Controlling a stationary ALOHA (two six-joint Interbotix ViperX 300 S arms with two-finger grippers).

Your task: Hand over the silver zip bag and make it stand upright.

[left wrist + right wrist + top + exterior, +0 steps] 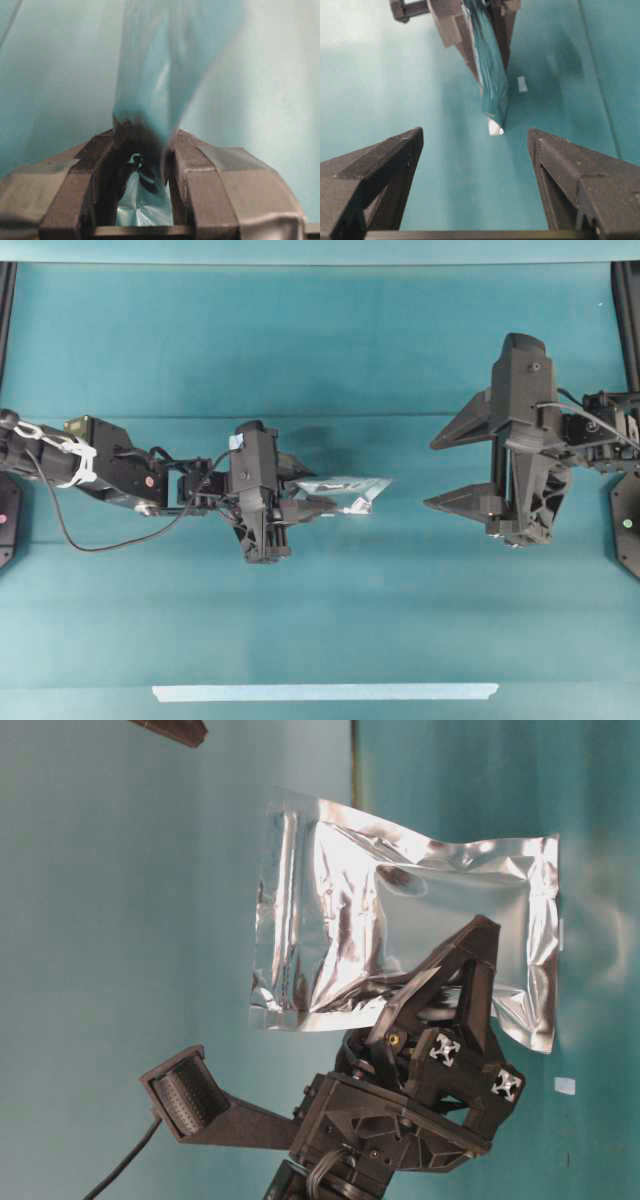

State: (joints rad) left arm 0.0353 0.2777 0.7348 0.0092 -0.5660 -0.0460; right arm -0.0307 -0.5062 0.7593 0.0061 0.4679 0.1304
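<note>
One silver zip bag, pinched by my left fingers; right fingers spread wide at its 3 o'clock, right arm higher.

Left gripper pinches the silver zip bag between black fingers at 6 o'clock. Bag rises edge-on toward 12 o'clock, blurred, reflecting teal. Teal surface fills the rest.

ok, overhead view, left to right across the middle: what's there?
left gripper → silver zip bag, held by one end → bare teal table → right gripper, open.
</note>
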